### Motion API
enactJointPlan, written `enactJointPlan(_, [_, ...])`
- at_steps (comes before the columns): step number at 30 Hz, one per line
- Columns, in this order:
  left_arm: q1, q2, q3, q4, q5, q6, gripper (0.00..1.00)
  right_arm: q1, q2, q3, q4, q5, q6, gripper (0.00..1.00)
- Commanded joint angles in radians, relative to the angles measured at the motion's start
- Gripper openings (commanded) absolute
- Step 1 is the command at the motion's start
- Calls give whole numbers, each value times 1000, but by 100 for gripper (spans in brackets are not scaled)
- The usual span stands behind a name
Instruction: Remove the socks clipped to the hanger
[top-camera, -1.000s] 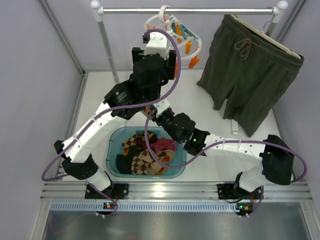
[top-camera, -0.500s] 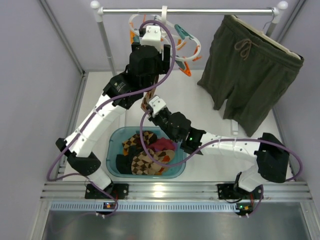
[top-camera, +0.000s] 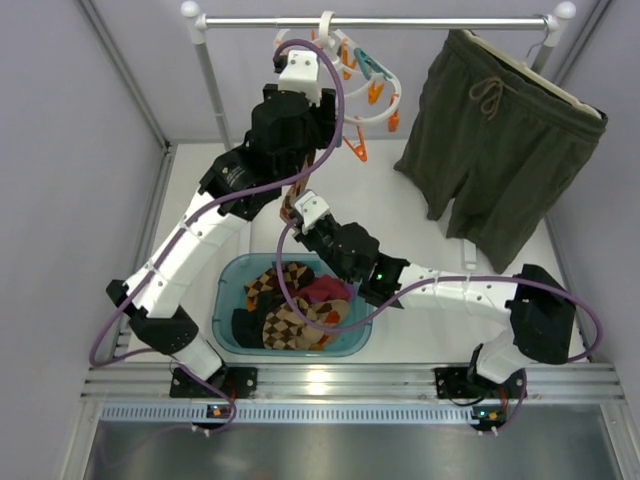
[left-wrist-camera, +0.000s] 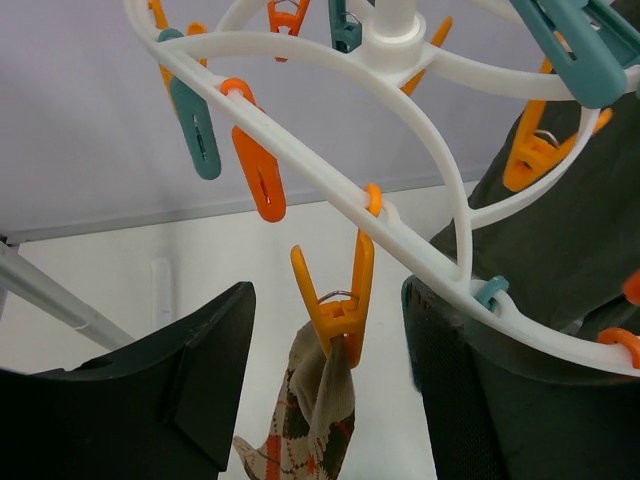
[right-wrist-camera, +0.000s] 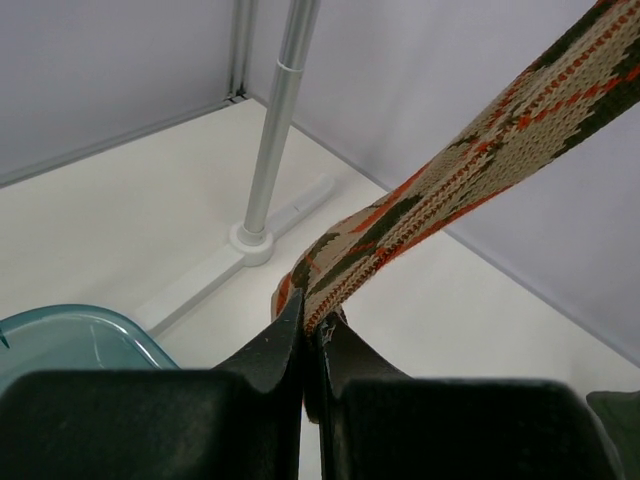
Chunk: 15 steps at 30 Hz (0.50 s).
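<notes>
The white ring hanger (top-camera: 385, 85) hangs from the rail, with orange and teal pegs. In the left wrist view, an orange peg (left-wrist-camera: 337, 300) on the hanger (left-wrist-camera: 330, 185) clips the top of an argyle sock (left-wrist-camera: 318, 420). My left gripper (left-wrist-camera: 330, 390) is open, with one finger on each side of that peg and sock; in the top view it (top-camera: 318, 130) is raised under the hanger. My right gripper (right-wrist-camera: 315, 330) is shut on the lower end of the same sock (right-wrist-camera: 450, 190), which is pulled taut; in the top view it (top-camera: 303, 212) is below the left gripper.
A teal basin (top-camera: 225, 290) near the arm bases holds several argyle socks, a black sock and a pinkish-red one. Olive-green shorts (top-camera: 500, 130) hang at the right of the rail (top-camera: 430, 20). The rack post (top-camera: 215, 90) stands at the left, and its foot shows in the right wrist view (right-wrist-camera: 250, 240).
My left arm shifted slightly under the hanger, which swung left and back. My right gripper shifted slightly left, still holding the sock.
</notes>
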Motion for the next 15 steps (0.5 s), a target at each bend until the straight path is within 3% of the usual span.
enactJointPlan(1, [14,16,39,28,1,9,66,20,-13,39,-31,-38,14,0])
enactJointPlan(5, [25,40,66,26,-5,17,60,22,-23,33,-32,-47,16,0])
enactJointPlan(11, [48,77,82,26,16,23,58,31,-41,14,-25,-55,16,0])
enactJointPlan(14, [51,92,94,28,21,20,33,34,-49,5,-25,-52,14,0])
enactJointPlan(15, [51,97,97,28,22,17,20,36,-47,4,-25,-49,13,0])
